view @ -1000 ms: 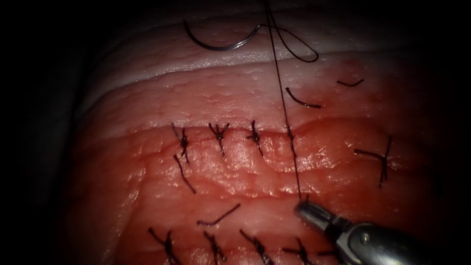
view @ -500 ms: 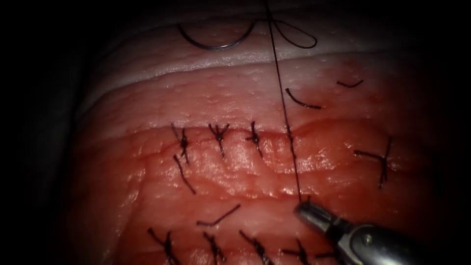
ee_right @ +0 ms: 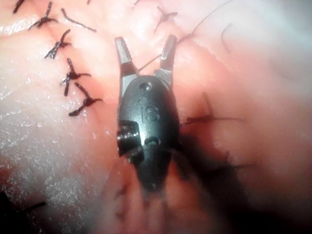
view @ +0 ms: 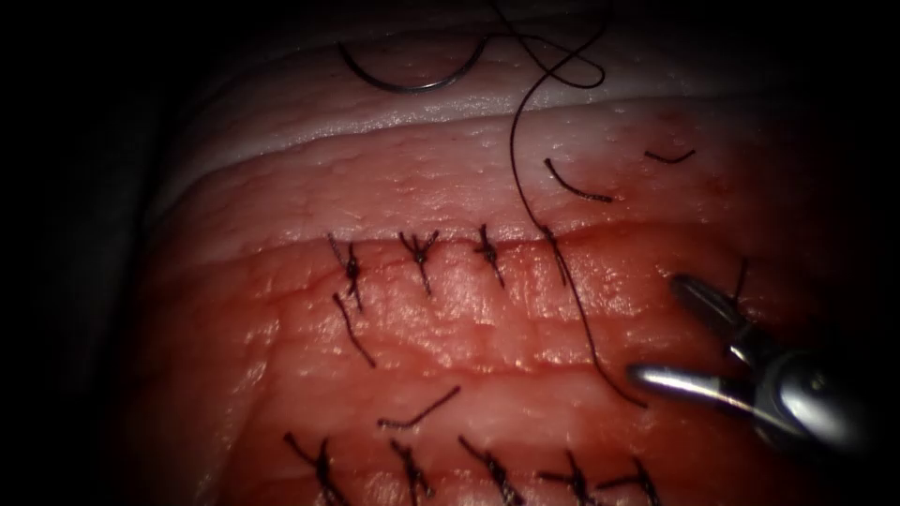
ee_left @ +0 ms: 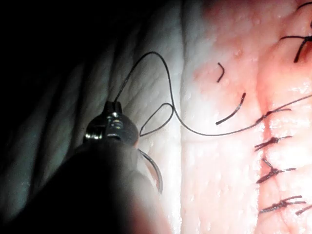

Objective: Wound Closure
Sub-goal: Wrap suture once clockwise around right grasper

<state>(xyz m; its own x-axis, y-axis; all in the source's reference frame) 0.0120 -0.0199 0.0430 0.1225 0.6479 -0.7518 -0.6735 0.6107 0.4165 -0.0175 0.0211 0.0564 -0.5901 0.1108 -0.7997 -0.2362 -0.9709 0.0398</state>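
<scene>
Reddened tissue (view: 281, 375) carries the right tool (view: 680, 333) nearest, jaws spread wide and holding nothing, beside the slack thread (view: 581, 319) crossing the cut (view: 450, 245). Farther back, the needle (view: 408, 80) lies loose on pale tissue, where the left tool (ee_left: 113, 127) grips thread.

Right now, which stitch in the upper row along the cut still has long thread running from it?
The rightmost stitch: a long slack thread runs both ways from it, toward the open right tool and up toward the needle. The other three have short trimmed ends.
</scene>
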